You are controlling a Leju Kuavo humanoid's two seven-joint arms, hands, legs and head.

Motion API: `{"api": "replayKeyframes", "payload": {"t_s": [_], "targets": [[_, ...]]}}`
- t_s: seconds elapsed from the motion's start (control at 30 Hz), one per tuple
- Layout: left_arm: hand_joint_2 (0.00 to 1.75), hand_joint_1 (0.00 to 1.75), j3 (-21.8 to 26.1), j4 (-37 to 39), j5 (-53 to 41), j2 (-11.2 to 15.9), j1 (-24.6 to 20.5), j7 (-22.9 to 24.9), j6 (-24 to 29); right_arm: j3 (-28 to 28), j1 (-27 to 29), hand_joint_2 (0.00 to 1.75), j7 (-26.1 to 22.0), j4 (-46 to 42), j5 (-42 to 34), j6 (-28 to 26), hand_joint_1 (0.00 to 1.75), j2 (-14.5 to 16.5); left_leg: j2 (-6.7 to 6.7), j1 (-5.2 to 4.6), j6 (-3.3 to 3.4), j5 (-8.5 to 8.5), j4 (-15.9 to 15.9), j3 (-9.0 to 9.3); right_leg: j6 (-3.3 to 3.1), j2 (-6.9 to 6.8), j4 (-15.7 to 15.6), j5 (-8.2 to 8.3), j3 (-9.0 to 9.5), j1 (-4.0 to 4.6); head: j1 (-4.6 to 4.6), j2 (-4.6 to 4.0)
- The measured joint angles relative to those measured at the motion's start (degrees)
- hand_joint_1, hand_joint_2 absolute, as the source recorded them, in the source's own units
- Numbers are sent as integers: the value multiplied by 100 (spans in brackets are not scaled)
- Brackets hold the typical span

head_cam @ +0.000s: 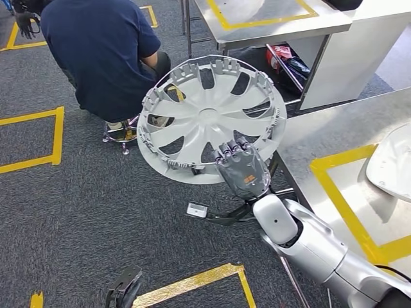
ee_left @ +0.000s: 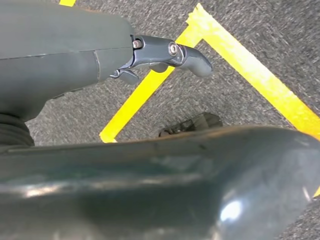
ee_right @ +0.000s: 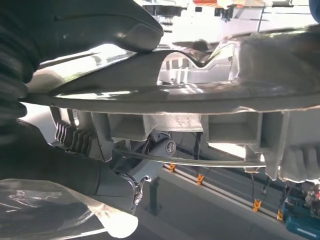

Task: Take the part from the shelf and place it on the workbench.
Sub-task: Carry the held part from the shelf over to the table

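Observation:
The part is a silver spoked wheel cover, held up in the air, tilted, above the dark carpet. My right hand grips its near rim, fingers hooked over the inner face. In the right wrist view the cover's ribbed rim runs across the picture, with the thumb on one side and the fingers on the other. The steel workbench with a yellow tape square lies to the right of the cover. My left hand hangs low over the floor and holds nothing, its fingers apart.
A person in a dark blue shirt crouches on a stool just behind the cover. A second steel table with yellow tape stands at the back. A white curved part lies on the workbench at the right edge. Yellow tape marks the carpet.

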Motion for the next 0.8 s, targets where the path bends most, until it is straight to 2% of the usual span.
{"api": "replayKeyframes", "payload": {"t_s": [0.1, 0.17, 0.2, 0.23, 0.3, 0.33, 0.37, 0.5, 0.53, 0.57, 0.6, 0.67, 0.7, 0.73, 0.8], "targets": [[0, 0, 5, 0, -39, 10, 0, 40, 0, -108, 82, 175, -15, -14, 0, -1, 175, -2, 3, -7, 46, 24, 1, -9, 42, 5, -10, 27, -1, -8, 1, 0], [0, 0, 6, 0, -60, 15, -8, 65, -2, -167, 109, 175, 20, -39, 0, -2, 175, -29, 37, 13, 111, 81, -52, -3, 70, 19, 82, -70, -76, -14, 7, 0], [0, 0, 7, 0, -65, 17, -12, 74, -5, -188, 115, 175, 57, -51, 0, -6, 175, -54, 60, 29, 144, 110, -79, -6, 79, 24, 270, -215, -164, -16, 14, 0], [0, 0, 9, 0, -68, 20, -16, 81, -21, -197, 123, 175, 107, -59, 0, -10, 175, -86, 86, 36, 165, 129, -91, -15, 87, 25, 597, -427, -301, -25, 20, 0], [0, 0, 19, 0, -60, 32, -17, 87, -97, -197, 145, 175, 217, -63, 0, -19, 175, -151, 133, 34, 177, 141, -88, -45, 110, 23, 1415, -835, -599, -36, 28, 0], [0, 0, 28, 0, -52, 39, -15, 87, -144, -194, 163, 175, 262, -63, 0, -20, 175, -180, 160, 33, 174, 144, -84, -57, 120, 21, 1679, -935, -677, -40, 27, 0], [0, 0, 38, 0, -46, 45, -13, 87, -179, -191, 179, 175, 293, -63, 0, -20, 175, -202, 182, 32, 170, 146, -80, -66, 126, 18, 1788, -962, -690, -42, 28, 0], [0, 0, 49, 0, -43, 50, -10, 87, -206, -189, 195, 175, 315, -63, 0, -20, 175, -223, 208, 33, 165, 149, -77, -73, 129, 13, 1721, -906, -609, -45, 28, 0], [0, 0, 50, 0, -43, 51, -10, 87, -206, -189, 196, 175, 318, -63, 0, -20, 175, -228, 215, 34, 162, 148, -74, -74, 128, 7, 1611, -859, -541, -45, 28, 0], [0, 0, 51, 0, -42, 52, -10, 87, -207, -189, 197, 175, 322, -64, 0, -20, 175, -238, 229, 35, 157, 146, -70, -75, 125, -10, 1398, -774, -411, -46, 29, 0], [0, 0, 54, 0, -38, 62, -10, 87, -209, -189, 195, 175, 331, -81, 0, -22, 175, -255, 272, 20, 124, 134, -46, -84, 93, -88, 997, -669, -169, -32, 25, 0], [0, 0, 59, 0, -33, 88, -15, 84, -208, -188, 195, 175, 384, -124, 0, -25, 175, -301, 390, -1, 23, 86, 14, -102, -3, -162, 305, -492, 229, -9, 19, 0], [0, 0, 63, 1, -32, 105, -19, 80, -203, -186, 196, 175, 426, -147, 0, -27, 175, -327, 374, -2, -40, 15, 96, -132, -58, -168, 113, -460, 334, -4, 13, 0], [0, 0, 66, 1, -37, 112, -22, 76, -198, -184, 202, 175, 478, -154, 0, -28, 175, -352, 306, 18, -81, -107, 259, -194, -93, -104, 108, -446, 328, -14, 7, 0], [0, 0, 73, 4, -45, 125, -10, 70, -193, -178, 219, 175, 578, -160, 0, -52, 175, -407, 111, 55, -137, -481, 930, -469, -131, -9, 106, -437, 325, -25, -8, 0]]}}
